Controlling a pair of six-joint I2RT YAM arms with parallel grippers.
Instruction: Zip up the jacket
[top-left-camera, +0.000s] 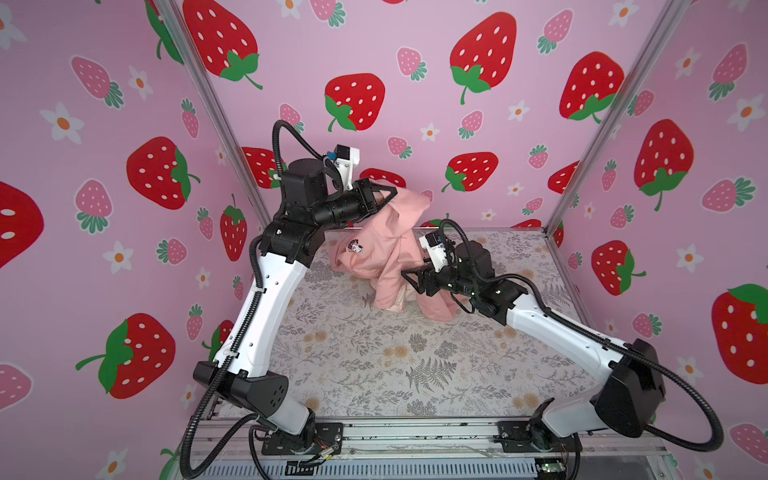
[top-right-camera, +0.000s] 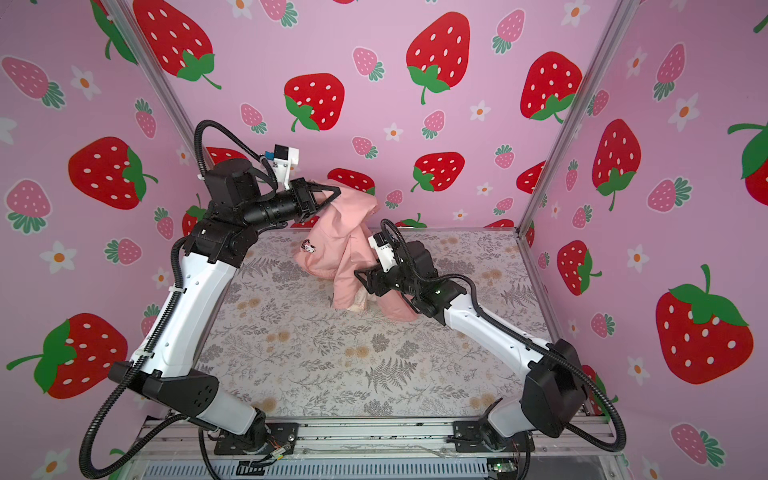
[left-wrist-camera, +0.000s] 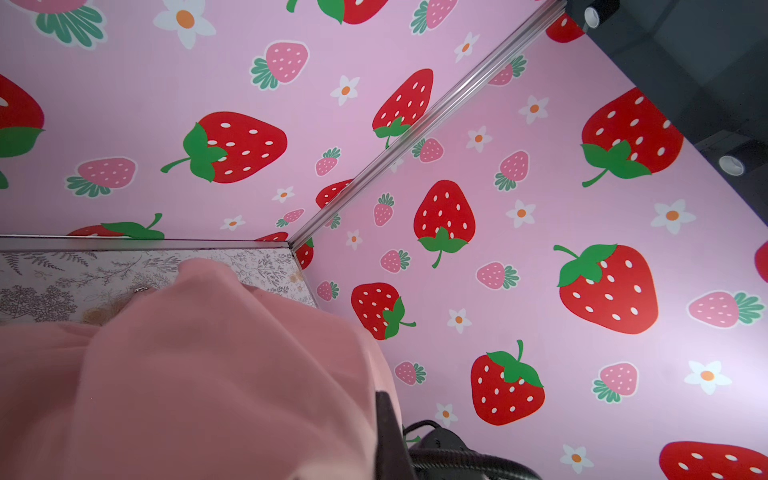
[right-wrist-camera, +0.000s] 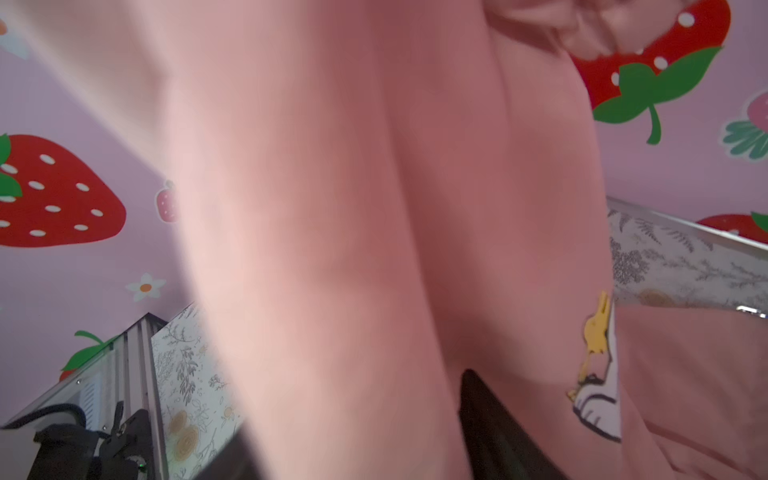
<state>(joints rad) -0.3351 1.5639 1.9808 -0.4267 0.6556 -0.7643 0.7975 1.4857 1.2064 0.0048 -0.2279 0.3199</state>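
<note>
Jacket: the jacket (top-left-camera: 386, 249) is hanging bunched from its upper edge over the back of the table (top-left-camera: 374, 353). Its lower folds are resting on the tabletop, and a strip of cream lining (top-left-camera: 395, 302) is showing at the hem.

Left gripper: the left gripper (top-left-camera: 388, 195) is clenching the jacket's top edge, raised close to the back wall (top-left-camera: 415, 41), with the cloth draping down from it.

Right gripper: the right gripper (top-left-camera: 409, 280) is pressing in low against the jacket's side, among the folds. I cannot tell whether it is grasping cloth or standing released.

Step in hand: the garment is probably being held up so the front opening can be found. The zip line is not showing plainly in any view, so closing looks not yet begun.

Next move: it is calling for the right gripper to find the slider low on the front and pinch the small pull. The left gripper would be tensioning the cloth from above.

Top views alone: they are showing both arms, the whole hang of the cloth and a small patch (top-right-camera: 308, 247) on the chest.

Left wrist view alone: it is showing a small metal piece (left-wrist-camera: 141, 289) at the cloth's edge. This is possibly the pull but is too small to tell.

Right wrist view alone: blurred pink cloth (right-wrist-camera: 332, 208) is filling the frame. One dark finger (right-wrist-camera: 490, 415) is lying against it beside a printed figure (right-wrist-camera: 598, 361).
</note>
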